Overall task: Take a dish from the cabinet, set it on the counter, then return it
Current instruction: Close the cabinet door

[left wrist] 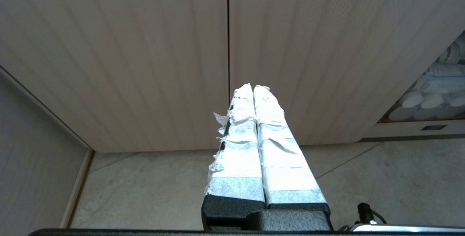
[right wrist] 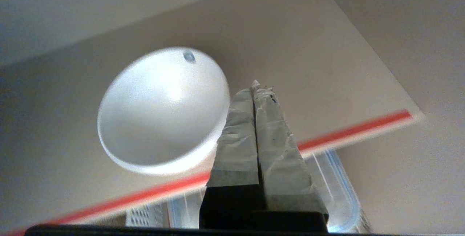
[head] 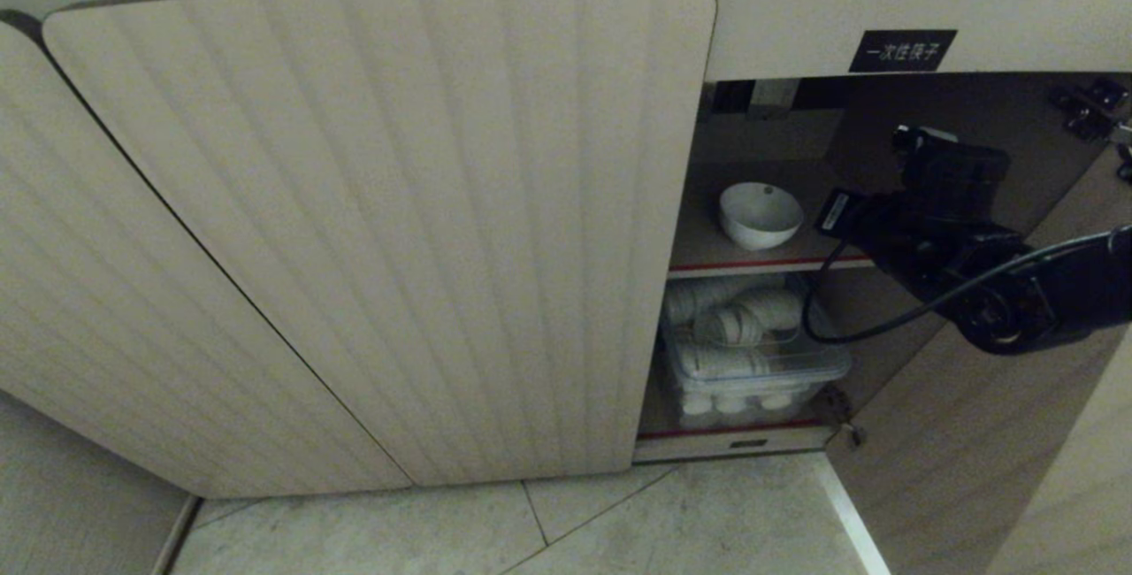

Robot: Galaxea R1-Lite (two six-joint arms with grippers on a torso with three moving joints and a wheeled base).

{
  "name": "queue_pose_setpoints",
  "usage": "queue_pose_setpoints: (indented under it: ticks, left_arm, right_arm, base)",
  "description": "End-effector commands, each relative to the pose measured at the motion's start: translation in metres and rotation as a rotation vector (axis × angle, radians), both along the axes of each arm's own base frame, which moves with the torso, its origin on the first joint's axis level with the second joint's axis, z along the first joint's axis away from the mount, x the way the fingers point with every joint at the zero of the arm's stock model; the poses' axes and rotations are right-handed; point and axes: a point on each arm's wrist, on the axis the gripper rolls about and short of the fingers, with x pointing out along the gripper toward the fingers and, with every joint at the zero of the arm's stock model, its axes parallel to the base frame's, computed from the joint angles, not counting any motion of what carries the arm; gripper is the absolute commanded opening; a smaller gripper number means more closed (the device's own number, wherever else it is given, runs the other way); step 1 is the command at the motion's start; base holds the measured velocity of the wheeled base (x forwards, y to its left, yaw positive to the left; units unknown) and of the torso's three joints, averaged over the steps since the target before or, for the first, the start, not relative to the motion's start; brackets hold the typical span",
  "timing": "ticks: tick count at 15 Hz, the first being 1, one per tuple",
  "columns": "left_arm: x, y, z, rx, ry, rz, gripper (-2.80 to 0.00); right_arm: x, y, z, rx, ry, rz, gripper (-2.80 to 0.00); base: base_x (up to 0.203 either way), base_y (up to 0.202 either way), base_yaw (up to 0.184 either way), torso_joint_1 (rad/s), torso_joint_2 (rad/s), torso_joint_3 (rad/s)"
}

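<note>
The dish (head: 760,214), a small white bowl, stands alone on the cabinet's upper shelf (head: 707,248), just behind the shelf's red front edge. The cabinet (head: 398,230) is beige with ribbed doors, and its right-hand compartment is open. My right arm (head: 973,256) reaches into that opening to the right of the dish. In the right wrist view my right gripper (right wrist: 258,88) is shut and empty, its taped tips close beside the rim of the dish (right wrist: 160,109), over the shelf (right wrist: 327,65). My left gripper (left wrist: 253,89) is shut and empty, low before the closed doors. The counter is out of view.
A clear plastic bin of white cups (head: 752,354) fills the lower shelf under the dish. The open door (head: 973,451) swings out at the right behind my right arm. A black label (head: 902,50) sits above the opening. Tiled floor (head: 619,531) lies below.
</note>
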Motion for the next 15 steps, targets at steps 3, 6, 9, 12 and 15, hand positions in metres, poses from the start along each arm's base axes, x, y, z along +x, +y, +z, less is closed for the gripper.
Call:
queue_pose_setpoints:
  ticks: [3, 6, 9, 12, 15]
  left_arm:
    - [0.0, 0.0, 0.0, -0.001, 0.0, 0.001, -2.8]
    - [0.0, 0.0, 0.0, -0.001, -0.002, 0.001, -2.8]
    - [0.0, 0.0, 0.0, -0.001, -0.002, 0.002, -2.8]
    - [0.0, 0.0, 0.0, -0.001, 0.0, 0.001, -2.8]
    - [0.0, 0.0, 0.0, -0.001, -0.002, 0.001, -2.8]
  right_arm:
    - [-0.018, -0.003, 0.002, -0.001, -0.007, 0.0, -2.8]
    - [-0.039, 0.0, -0.002, -0.045, -0.013, 0.02, -2.8]
    - [-0.057, -0.001, -0.002, -0.078, -0.016, 0.029, -2.8]
    - [-0.076, -0.004, -0.008, -0.089, 0.026, 0.031, -2.8]
    - [-0.1, -0.009, -0.014, -0.098, 0.073, 0.031, -2.8]
  base:
    - [0.0, 0.0, 0.0, 0.0, 0.0, 0.0]
    - [0.0, 0.0, 0.0, 0.0, 0.0, 0.0]
    - [0.0, 0.0, 0.0, 0.0, 0.0, 0.0]
    - [0.0, 0.0, 0.0, 0.0, 0.0, 0.0]
    - [0.0, 0.0, 0.0, 0.0, 0.0, 0.0]
